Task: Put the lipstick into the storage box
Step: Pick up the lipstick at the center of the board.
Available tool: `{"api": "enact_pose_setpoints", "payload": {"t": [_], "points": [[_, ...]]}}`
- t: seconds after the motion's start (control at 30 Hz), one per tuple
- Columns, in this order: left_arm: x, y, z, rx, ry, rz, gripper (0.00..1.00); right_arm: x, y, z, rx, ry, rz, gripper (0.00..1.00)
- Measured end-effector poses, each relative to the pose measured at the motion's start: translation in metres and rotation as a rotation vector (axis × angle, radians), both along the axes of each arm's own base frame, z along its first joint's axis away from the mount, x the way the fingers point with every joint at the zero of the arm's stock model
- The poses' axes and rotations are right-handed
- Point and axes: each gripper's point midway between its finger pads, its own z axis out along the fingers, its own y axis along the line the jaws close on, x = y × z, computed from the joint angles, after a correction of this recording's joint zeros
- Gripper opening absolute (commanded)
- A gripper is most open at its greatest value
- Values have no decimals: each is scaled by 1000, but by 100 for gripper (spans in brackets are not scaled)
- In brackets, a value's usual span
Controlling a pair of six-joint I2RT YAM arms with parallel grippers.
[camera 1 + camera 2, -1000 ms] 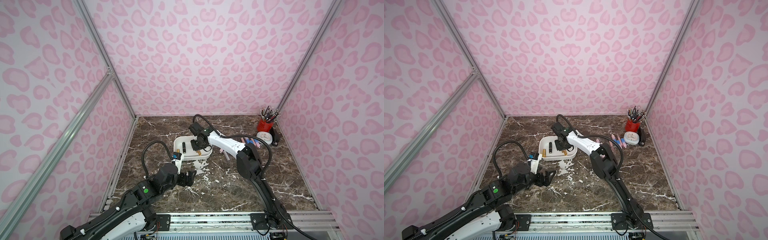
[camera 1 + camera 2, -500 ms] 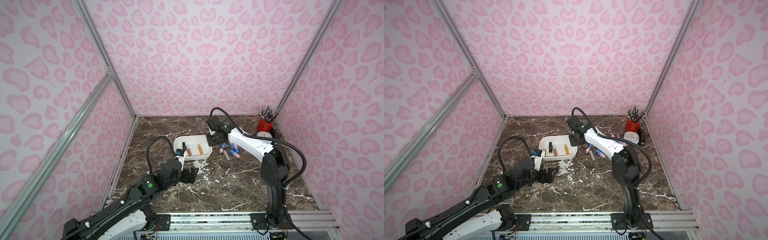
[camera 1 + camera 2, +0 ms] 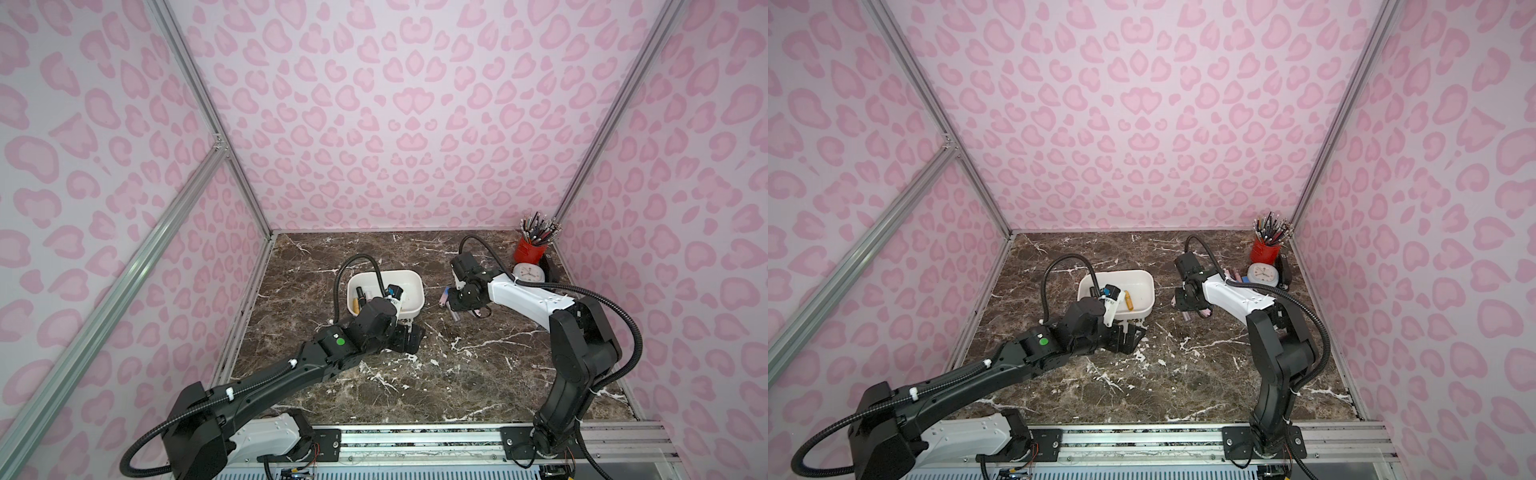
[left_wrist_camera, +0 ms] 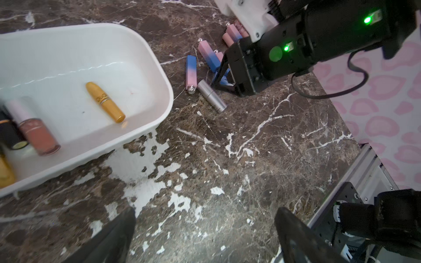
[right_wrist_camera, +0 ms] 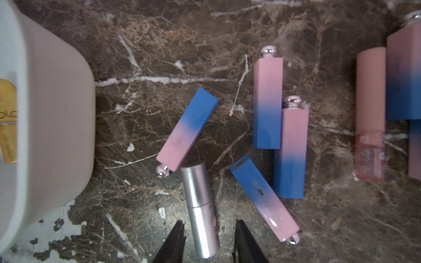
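Right wrist view: right end effector [image 5: 209, 222] apart, astride a silver lipstick [image 5: 200, 209] flat on the table [image 5: 159, 45], near the storage box [image 5: 57, 113] but outside it, among pink-blue lipsticks [image 5: 267, 102]. In left wrist view, left end effector [image 4: 205, 218] wide apart, empty, over the table beside the storage box.

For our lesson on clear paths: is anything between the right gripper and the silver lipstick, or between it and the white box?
Nothing visible: the open jaws of the right gripper flank the silver lipstick, and only bare table separates it from the white box.
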Motion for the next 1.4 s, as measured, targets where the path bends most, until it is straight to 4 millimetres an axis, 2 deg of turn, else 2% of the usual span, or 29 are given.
{"api": "enact_pose_setpoints", "payload": {"t": [0.13, 0.3, 0.77, 0.9, 1.13, 1.4], "points": [[7, -22, 0, 3, 20, -37, 98, -5, -1, -11, 22, 14, 2, 39], [8, -32, -1, 7, 28, -57, 98, -5, 2, -17, 50, 10, 7, 38], [6, -30, -4, 12, 36, -60, 98, -3, 9, -36, 63, 41, 16, 29], [3, -26, -5, 11, 34, -60, 98, -3, 10, -39, 63, 45, 15, 21], [-1, -16, -3, 9, 17, -45, 98, -6, 16, -33, 60, 38, 25, 18], [-5, -3, 6, -7, -14, -23, 98, -2, 24, 10, 51, -45, 39, 18]]}}
